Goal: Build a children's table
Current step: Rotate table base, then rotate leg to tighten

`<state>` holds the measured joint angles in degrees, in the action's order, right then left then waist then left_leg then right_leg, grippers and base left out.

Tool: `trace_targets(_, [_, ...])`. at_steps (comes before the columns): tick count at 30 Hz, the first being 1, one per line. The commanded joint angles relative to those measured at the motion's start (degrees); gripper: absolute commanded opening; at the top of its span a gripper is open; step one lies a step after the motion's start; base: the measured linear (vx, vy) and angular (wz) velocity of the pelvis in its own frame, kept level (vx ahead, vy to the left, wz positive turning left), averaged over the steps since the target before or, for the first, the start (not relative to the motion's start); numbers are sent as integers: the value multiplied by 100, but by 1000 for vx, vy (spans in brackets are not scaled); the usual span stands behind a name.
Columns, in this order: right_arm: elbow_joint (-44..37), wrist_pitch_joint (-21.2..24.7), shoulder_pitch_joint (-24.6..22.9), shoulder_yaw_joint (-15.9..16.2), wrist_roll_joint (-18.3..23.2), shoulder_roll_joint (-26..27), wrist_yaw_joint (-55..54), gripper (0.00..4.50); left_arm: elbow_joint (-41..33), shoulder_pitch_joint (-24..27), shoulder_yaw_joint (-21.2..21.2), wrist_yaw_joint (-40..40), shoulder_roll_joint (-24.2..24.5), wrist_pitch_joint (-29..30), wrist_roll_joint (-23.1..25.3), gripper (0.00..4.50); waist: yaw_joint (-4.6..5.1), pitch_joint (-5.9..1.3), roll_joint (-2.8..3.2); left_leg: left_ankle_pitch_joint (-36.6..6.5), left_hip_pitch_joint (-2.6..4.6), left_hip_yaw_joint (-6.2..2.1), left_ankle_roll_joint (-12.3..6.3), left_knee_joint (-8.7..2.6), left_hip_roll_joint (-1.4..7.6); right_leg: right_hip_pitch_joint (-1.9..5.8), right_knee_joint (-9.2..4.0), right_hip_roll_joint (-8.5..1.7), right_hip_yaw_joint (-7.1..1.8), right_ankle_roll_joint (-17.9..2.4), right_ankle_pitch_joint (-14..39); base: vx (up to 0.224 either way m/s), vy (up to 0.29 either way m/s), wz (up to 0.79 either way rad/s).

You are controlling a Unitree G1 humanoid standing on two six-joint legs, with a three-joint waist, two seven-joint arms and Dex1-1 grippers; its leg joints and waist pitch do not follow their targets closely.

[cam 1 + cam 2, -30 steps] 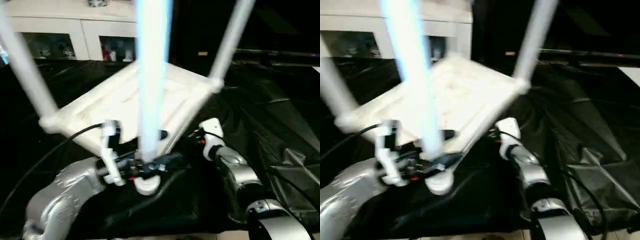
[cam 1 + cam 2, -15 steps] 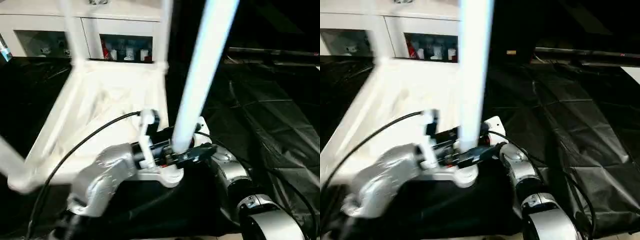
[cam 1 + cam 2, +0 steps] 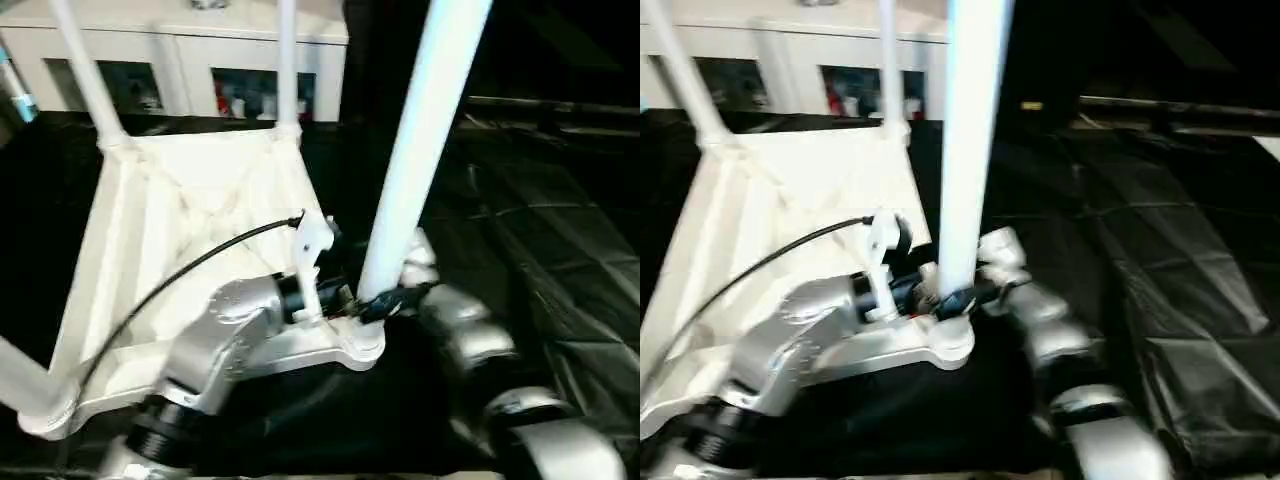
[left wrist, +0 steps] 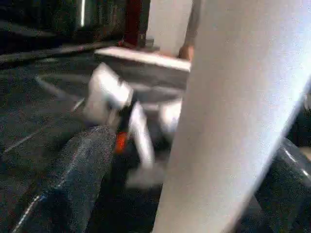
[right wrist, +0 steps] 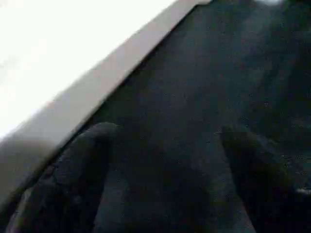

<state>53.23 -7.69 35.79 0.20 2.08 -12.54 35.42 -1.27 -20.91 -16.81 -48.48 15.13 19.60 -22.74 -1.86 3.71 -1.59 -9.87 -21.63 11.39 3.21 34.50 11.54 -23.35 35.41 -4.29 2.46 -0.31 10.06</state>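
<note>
The children's table lies upside down on black cloth, its white legs pointing up at the corners. My left arm reaches across the top to the near right corner. There my left gripper stands open around the base of the near right leg. In the left wrist view the leg rises between the two black fingers, with a dark gap on one side. My right gripper is open and holds nothing. It hovers over the cloth beside the table's white edge, just right of that corner.
A white cabinet with glass-fronted compartments stands at the back. Crinkled black cloth covers the surface to the right. A black cable runs from my left wrist across the table top.
The upturned table has turned on the cloth, from corner-on to nearly square. The leg between my left fingers and my left arm have swung to the right. My right gripper stays by that corner.
</note>
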Motion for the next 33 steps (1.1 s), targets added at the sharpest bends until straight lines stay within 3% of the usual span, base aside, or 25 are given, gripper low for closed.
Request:
trace_targets(1, [-314, 5, -142, 82, 23, -212, 461, 381, 158, 2, -100, -220, 273, -57, 291, 448, -31, -413, 52, -1491, 109, -70, -27, -385, 134, 280, -407, -273, -191, -1264, 1252, 0, 0, 0])
trace_targets(2, [-497, 46, -238, 148, -2, -392, 703, 381, 158, 31, -159, -360, 452, -47, 364, 431, -28, -401, 41, -1627, 115, -75, -16, -392, 137, 265, -433, -271, -194, -1183, 1476, 0, 0, 0])
trace_targets(3, [-648, 75, -320, 205, -24, -552, 921, 381, 162, 50, -217, -475, 603, -20, 423, 414, -42, -396, 95, -1767, 148, -79, 11, -400, 140, 245, -465, -256, -190, -1100, 1641, 0, 0, 0])
trace_targets(5, [-895, 120, -455, 270, -44, -779, 1203, 381, 169, 84, -332, -634, 833, -59, 568, 411, -45, -398, 67, -1742, 136, -87, 6, -401, 131, 265, -460, -257, -195, -1085, 1682, 0, 0, 0])
trace_targets(7, [-1177, 262, -592, 294, 63, -969, 1485, 381, 190, 104, -400, -705, 964, -75, 633, 399, -39, -404, 101, -1732, 132, -86, 9, -393, 131, 259, -453, -261, -197, -1147, 1676, 0, 0, 0])
trace_targets(8, [-1399, 366, -696, 300, 155, -1067, 1676, 381, 219, 107, -447, -697, 1020, -122, 722, 371, -52, -399, 106, -1745, 137, -90, -4, -400, 138, 259, -460, -256, -195, -1155, 1659, 0, 0, 0])
trace_targets(11, [-2364, 836, -1160, 344, 474, -1439, 2341, 381, 353, 148, -636, -675, 1201, -240, 1123, 363, -64, -398, 101, -1779, 130, -105, -62, -417, 154, 266, -463, -263, -198, -1107, 1667, 0, 0, 0])
trace_targets(15, [-3246, 1359, -1576, 438, 806, -1811, 2900, 381, 359, 207, -687, -748, 1274, -181, 1167, 319, -88, -394, 92, -1783, 132, -103, -87, -413, 149, 264, -480, -268, -198, -1099, 1759, 0, 0, 0])
trace_targets(23, [-4442, 2060, -2141, 364, 1240, -2153, 3275, 381, 296, 385, -661, -818, 1414, -67, 1227, 251, -90, -362, 100, -2048, 148, -127, -32, -436, 156, 217, -543, -282, -191, -964, 2299, 0, 0, 0])
trace_targets(33, [-5069, 2514, -2497, 483, 1404, -2225, 3258, 381, 209, 580, -658, -964, 1668, -24, 1279, 172, -88, -351, 117, -2224, 159, -150, 16, -450, 149, 181, -598, -291, -184, -751, 2766, 0, 0, 0])
